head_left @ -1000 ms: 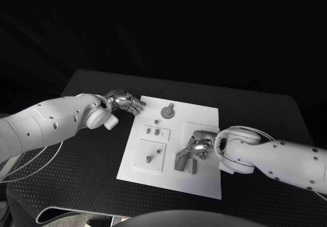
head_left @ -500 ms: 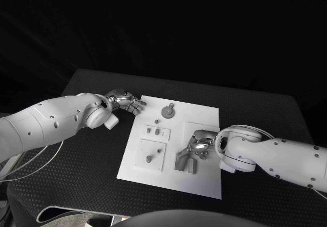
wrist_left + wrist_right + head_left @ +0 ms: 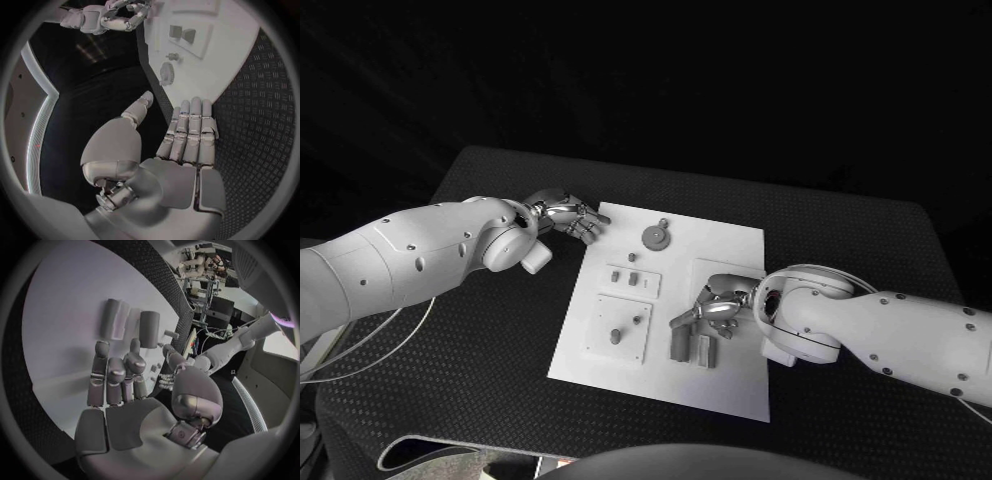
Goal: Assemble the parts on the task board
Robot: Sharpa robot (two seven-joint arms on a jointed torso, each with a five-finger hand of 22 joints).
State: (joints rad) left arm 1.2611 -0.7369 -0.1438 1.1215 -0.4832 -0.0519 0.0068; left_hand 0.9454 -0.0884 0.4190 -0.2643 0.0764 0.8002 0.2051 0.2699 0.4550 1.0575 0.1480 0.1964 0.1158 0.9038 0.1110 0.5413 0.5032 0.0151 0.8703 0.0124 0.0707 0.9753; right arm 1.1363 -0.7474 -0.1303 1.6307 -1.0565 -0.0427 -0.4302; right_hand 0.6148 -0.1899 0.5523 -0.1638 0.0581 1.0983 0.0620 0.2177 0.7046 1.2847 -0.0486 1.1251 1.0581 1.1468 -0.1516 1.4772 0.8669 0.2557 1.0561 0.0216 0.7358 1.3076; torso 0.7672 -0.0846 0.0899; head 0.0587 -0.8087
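Right robot hand (image 3: 715, 305) lifted slightly; grey parts (image 3: 691, 345) just below fingertips.

Dim, dark surroundings, bright white task board (image 3: 718, 260), fisheye bending in wrist views, sharp focus

A: From where does the head view look?
B: From high, down on the whole desk (image 3: 488, 400).
A: And the wrist views?
B: Close behind each hand; both share the task board (image 3: 733, 385) (image 3: 231, 55) (image 3: 62, 315).

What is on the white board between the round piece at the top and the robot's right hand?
In the head view, only the empty edge of a raised plate lies between the round piece and the right hand.
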